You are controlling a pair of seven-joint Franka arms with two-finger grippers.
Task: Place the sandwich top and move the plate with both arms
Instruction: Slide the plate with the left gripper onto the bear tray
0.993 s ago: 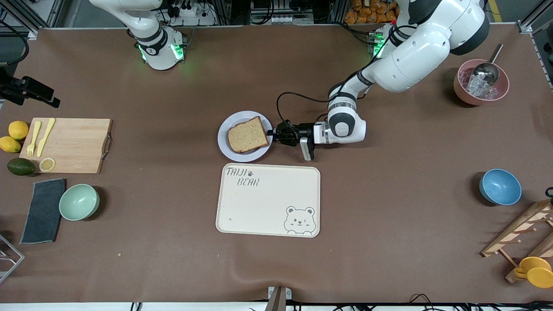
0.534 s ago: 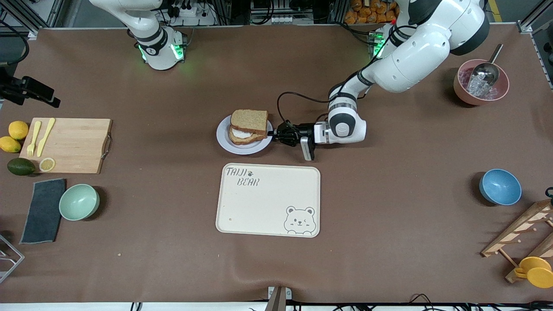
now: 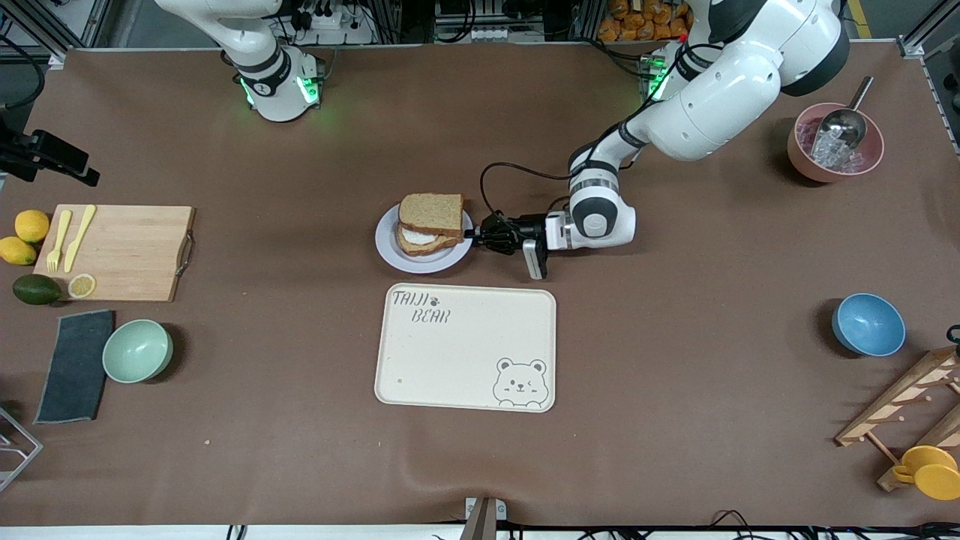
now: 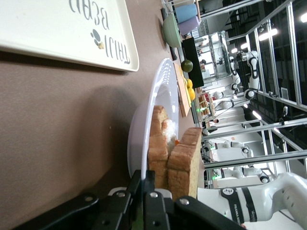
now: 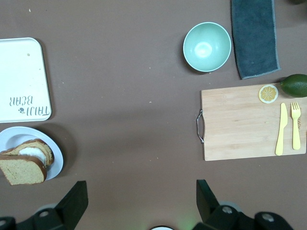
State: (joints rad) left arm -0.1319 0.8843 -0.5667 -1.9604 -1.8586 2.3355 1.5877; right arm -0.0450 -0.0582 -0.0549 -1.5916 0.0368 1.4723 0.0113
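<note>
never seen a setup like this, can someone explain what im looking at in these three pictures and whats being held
These are two white robot arms bolted to a brown table, each ending in a two-finger claw. The big picture looks down from a camera facing them; the other two come from cameras on each arm's wrist.

The left claw is shut on the rim of the plate, which carries a sandwich: the top slice sits a bit askew on the egg slice. The right claw is open, up in the air over bare table between the plate and the cutting board, holding nothing.

Also on the table: a cream tray with a bear, nearer the camera than the plate, and a green bowl.
</note>
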